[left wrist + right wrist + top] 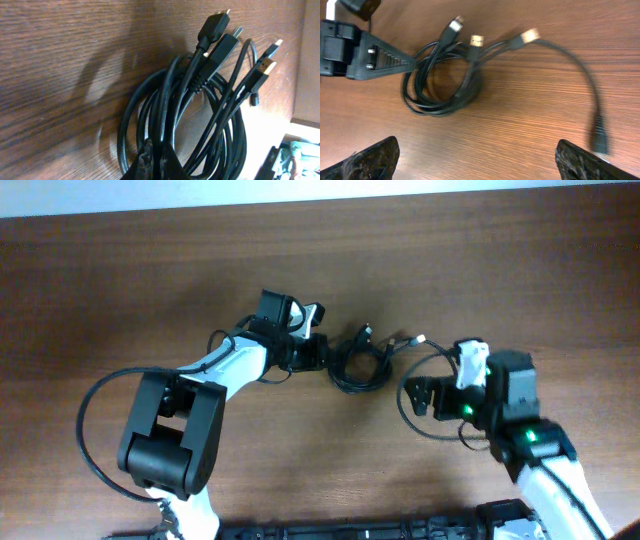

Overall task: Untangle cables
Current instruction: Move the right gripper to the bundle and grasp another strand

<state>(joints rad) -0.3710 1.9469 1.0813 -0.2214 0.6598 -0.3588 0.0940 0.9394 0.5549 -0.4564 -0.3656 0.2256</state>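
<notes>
On the surface [150, 280], the left jaws clamp the coiled cables [355, 367]. Right jaws gape apart beside a trailing plug [600, 141].

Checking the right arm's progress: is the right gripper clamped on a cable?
No, in the right wrist view the right gripper has its fingers spread wide apart, with only bare tabletop between them.

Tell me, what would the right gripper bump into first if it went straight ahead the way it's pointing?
Probably the coil of black cables, lying ahead and slightly left of the open right gripper. Only bare table shows in between. Depth is unclear, so it might touch the wood first.
</notes>
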